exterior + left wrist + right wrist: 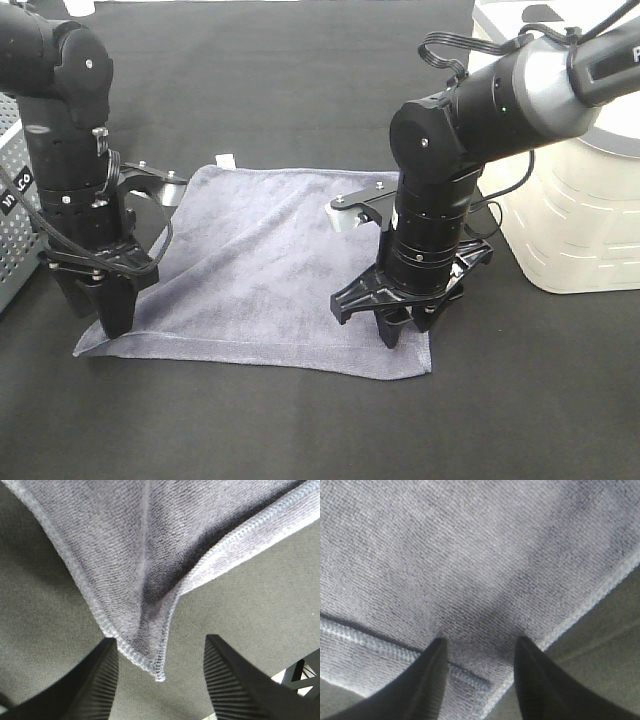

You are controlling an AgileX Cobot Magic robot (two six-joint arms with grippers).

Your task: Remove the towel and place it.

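Jaws, left: parted and grasping nothing; the left gripper [112, 318] points steeply down at the towel's [262, 258] near-left corner.
Jaws, right: parted too, with no cloth pinched between them; the right gripper [405, 332] stands over the near-right corner.
Towel: spread almost flat on the black table [300, 430], between the two arms, with a shallow crease running in from the left side.
Corner at the left jaws: in the left wrist view it tapers to a point in the gap between the ribbed fingers [97, 682]. The stitched hem is just beside one finger and well apart from the other. The cloth behind the point is gathered into a soft ridge.
Corner at the right jaws: in the right wrist view the dark fingers [427, 680] come down on either side of the stitched hem, and the cloth's folded-over corner lies in the gap between them. Whether the tips press into it cannot be told.
White tag [226, 159]: at the towel's far-left corner.
Surroundings: a white bin [570, 220] beside the right arm, and a grey perforated crate [12, 220] at the left edge.
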